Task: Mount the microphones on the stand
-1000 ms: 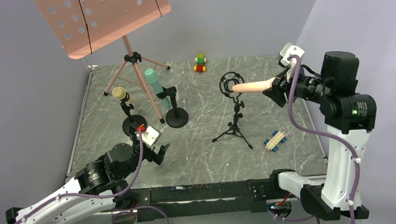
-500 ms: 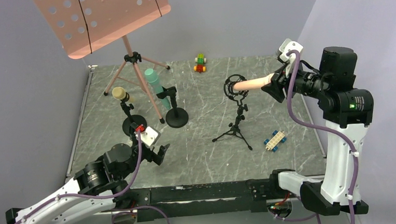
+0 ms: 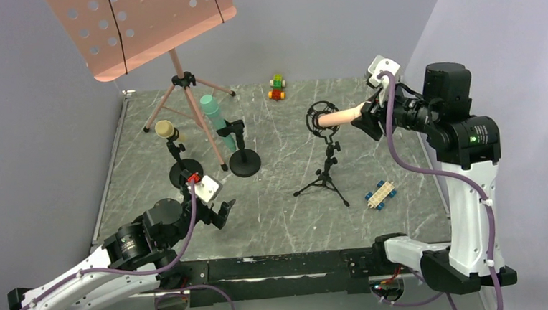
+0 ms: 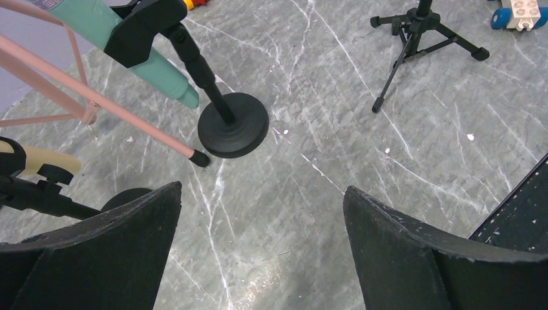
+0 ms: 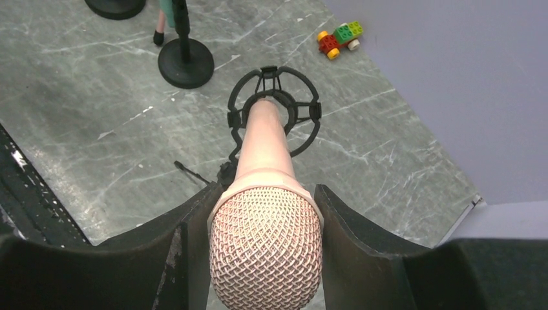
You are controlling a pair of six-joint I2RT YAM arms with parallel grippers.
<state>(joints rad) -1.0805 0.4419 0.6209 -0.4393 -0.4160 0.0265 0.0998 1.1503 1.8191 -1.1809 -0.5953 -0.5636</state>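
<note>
Near the front edge, the left end effector point(image 4: 262, 200) hangs low over the grey marbled tabletop point(image 3: 275, 212), its fingers spread wide apart, holding nothing; to the right lies a white and blue toy-brick car point(image 3: 380, 193); farther in, the right end effector point(image 5: 265, 213) is clamped on the salmon pink microphone point(image 5: 262, 152) beside its mesh head, held roughly level, its narrow tail reaching the ring mount point(image 5: 315, 111) of a black tripod stand point(image 3: 327, 167); at left, the pale yellow microphone point(image 3: 166, 129) and the teal-green microphone point(image 3: 215, 115) sit clipped in round-based stands point(image 3: 244, 162); behind them rises a pink music stand point(image 3: 141, 26); a red, green and yellow brick car point(image 3: 276, 87) lies near the far edge.
</note>
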